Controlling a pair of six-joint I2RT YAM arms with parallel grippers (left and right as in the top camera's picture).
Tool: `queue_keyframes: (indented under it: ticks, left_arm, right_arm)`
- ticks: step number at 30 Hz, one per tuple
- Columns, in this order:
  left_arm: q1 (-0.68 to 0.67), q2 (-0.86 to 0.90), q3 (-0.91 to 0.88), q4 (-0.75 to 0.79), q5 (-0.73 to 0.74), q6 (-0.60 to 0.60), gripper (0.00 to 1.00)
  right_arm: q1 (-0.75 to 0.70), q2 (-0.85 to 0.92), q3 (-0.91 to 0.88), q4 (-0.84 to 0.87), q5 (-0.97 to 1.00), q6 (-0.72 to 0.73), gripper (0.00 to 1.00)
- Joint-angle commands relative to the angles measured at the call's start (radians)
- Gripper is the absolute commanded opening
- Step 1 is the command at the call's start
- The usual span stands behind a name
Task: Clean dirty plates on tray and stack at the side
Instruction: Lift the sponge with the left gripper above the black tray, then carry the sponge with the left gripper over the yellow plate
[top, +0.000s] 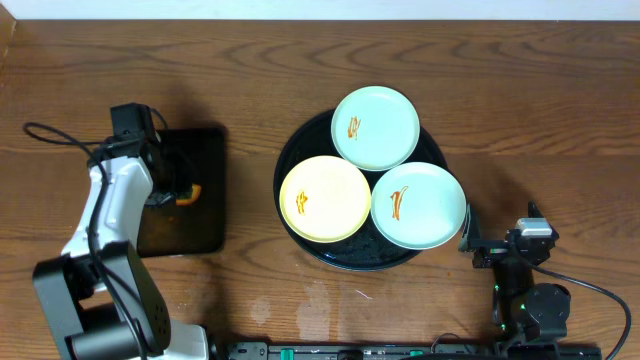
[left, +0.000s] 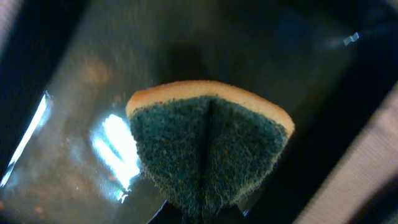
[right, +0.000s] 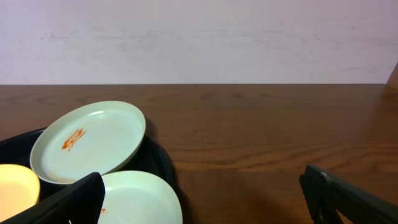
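At frame left, the left gripper (top: 183, 188) clenched a sponge (left: 208, 149) over the rectangular tray (top: 205, 228). At centre, the yellow plate (top: 325, 198), upper mint plate (top: 375, 127) and lower mint plate (top: 418, 205), all smeared, lay on the round tray (top: 350, 262). At lower right, the right gripper (right: 200, 190) gaped.

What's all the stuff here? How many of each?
brown wood-grain table: 1, brown, under everything.
large round glossy black tray: 1, black, table's middle.
pale mint-green round plastic plates: 2, green, orange smears, on the round tray, back and right.
pale yellow round plastic plate: 1, yellow, orange smear, round tray's left.
smaller rectangular black tray: 1, black, table's left.
yellow sponge with a green scrubbing side: 1, yellow and green, in the left claw, over the rectangular tray.
robot arms: 2, table's left and right; left claw shut on sponge, right claw open.
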Motion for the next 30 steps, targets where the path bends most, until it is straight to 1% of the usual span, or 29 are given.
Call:
queue_keyframes:
  ticks: [1,3,4,7,9,11,14,17,22,30]
  left_arm:
    - [-0.002,-0.076,0.126,-0.029,-0.014,-0.013,0.07]
    - [-0.002,-0.117,0.186,-0.052,-0.002,-0.013,0.08]
    - [-0.002,-0.145,0.208,-0.052,0.028,-0.013,0.07]
    - [-0.008,-0.224,0.229,-0.011,0.165,-0.033,0.07]
    - [-0.031,-0.265,0.229,0.015,0.235,-0.084,0.08]
    - [-0.069,-0.274,0.228,0.002,0.243,-0.117,0.07]
    - [-0.149,-0.264,0.212,-0.042,0.242,-0.127,0.07]
    - [-0.249,-0.227,0.18,-0.06,0.243,-0.139,0.07]
    - [-0.428,-0.1,0.162,-0.059,0.243,-0.145,0.07]
    - [-0.628,0.097,0.162,-0.009,0.243,-0.139,0.08]
  right_arm:
    - [-0.005,-0.001,-0.001,-0.004,-0.004,-0.01,0.99]
    - [-0.005,-0.001,-0.001,-0.004,-0.004,-0.01,0.99]
    - [-0.005,-0.001,-0.001,-0.004,-0.004,-0.01,0.99]
    - [-0.005,-0.001,-0.001,-0.004,-0.004,-0.01,0.99]
    - [-0.005,-0.001,-0.001,-0.004,-0.004,-0.01,0.99]
    - [-0.005,-0.001,-0.001,-0.004,-0.004,-0.01,0.99]
    - [-0.005,-0.001,-0.001,-0.004,-0.004,-0.01,0.99]
    - [-0.005,-0.001,-0.001,-0.004,-0.004,-0.01,0.99]
    - [-0.005,-0.001,-0.001,-0.004,-0.004,-0.01,0.99]
    - [-0.005,-0.001,-0.001,-0.004,-0.004,-0.01,0.99]
